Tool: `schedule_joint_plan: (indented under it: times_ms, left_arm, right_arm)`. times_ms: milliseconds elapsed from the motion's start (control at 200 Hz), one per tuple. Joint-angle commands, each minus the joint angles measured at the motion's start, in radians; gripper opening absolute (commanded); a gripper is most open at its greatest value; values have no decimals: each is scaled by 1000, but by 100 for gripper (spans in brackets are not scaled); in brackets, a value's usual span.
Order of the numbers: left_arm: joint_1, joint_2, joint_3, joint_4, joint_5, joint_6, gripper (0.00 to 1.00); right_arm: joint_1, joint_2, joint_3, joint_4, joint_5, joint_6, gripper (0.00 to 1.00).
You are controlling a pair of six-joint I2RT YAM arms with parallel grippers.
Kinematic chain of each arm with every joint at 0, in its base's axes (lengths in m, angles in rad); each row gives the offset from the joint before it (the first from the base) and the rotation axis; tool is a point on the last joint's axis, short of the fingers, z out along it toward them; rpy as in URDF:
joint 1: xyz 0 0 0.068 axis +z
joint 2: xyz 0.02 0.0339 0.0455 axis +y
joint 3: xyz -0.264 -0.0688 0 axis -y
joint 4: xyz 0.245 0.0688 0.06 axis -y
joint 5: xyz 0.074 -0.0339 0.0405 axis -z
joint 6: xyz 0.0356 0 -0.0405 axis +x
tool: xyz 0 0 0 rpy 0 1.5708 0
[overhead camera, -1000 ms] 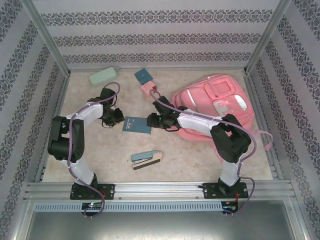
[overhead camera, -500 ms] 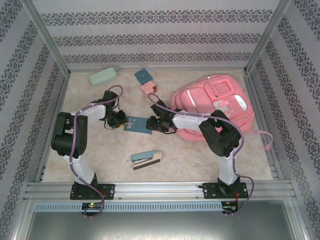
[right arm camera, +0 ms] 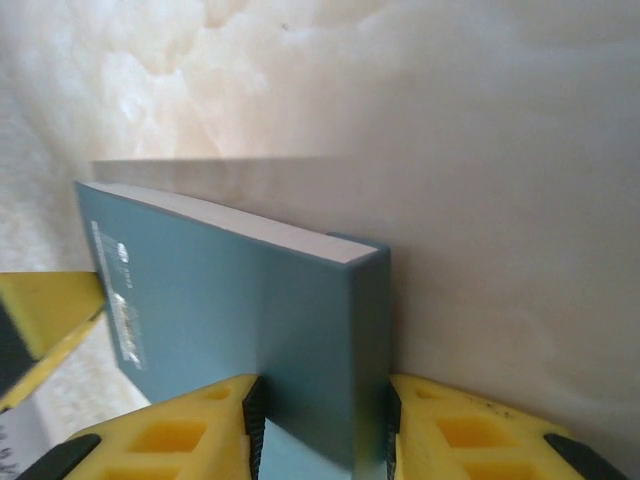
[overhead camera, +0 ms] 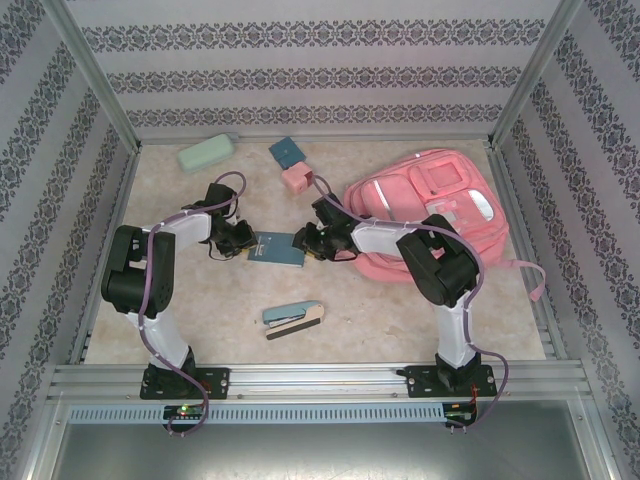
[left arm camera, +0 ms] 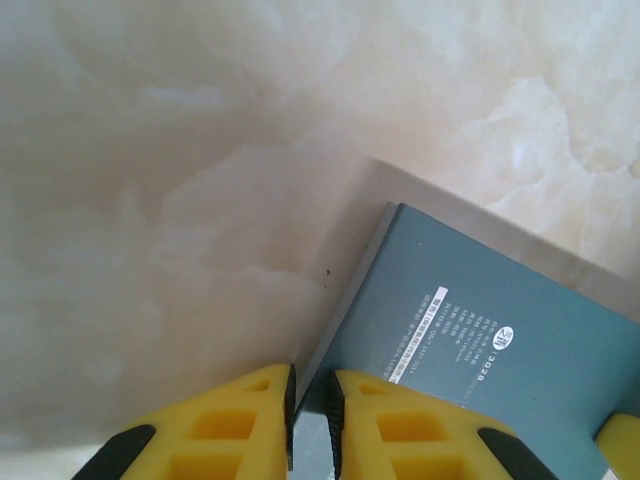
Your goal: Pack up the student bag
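The student bag [overhead camera: 430, 205], a large pink backpack, lies flat at the right of the table. A teal notebook [overhead camera: 277, 248] lies left of it between both grippers. My left gripper [overhead camera: 242, 240] has its yellow fingers [left arm camera: 240, 415] pinched on the notebook's near corner [left arm camera: 480, 340], and its fingertips [left arm camera: 312, 375] are almost touching. From the other side, my right gripper [overhead camera: 305, 243] is closing across the notebook's spine [right arm camera: 360, 340], one pad on each face [right arm camera: 320, 390]. The notebook's cover [right arm camera: 220, 300] fills the left of the right wrist view.
A green pencil case [overhead camera: 205, 152] lies at the back left. A small teal box [overhead camera: 288, 152] and a small pink boxy item [overhead camera: 297, 178] sit behind the notebook. A stapler [overhead camera: 292, 317] lies toward the front. A pink strap [overhead camera: 535, 280] trails by the right wall.
My left gripper has moved right onto the notebook's left edge. The right arm's elbow has swung inward while its gripper stayed at the notebook's right edge.
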Motion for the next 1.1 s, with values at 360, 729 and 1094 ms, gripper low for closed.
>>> schedule_joint_plan:
  times_ms: [360, 729, 1094]
  left_arm:
    - [-40, 6, 28, -78, 29, 27, 19]
    - [-23, -223, 67, 38, 108, -184, 50]
    - [-52, -272, -100, 752, 249, -713, 83]
  right_arm:
    - [31, -64, -31, 319, -164, 20, 3]
    - [-68, -237, -60, 297, -97, -3, 0]
    - [-143, -418, -128, 379, 100, 34, 0]
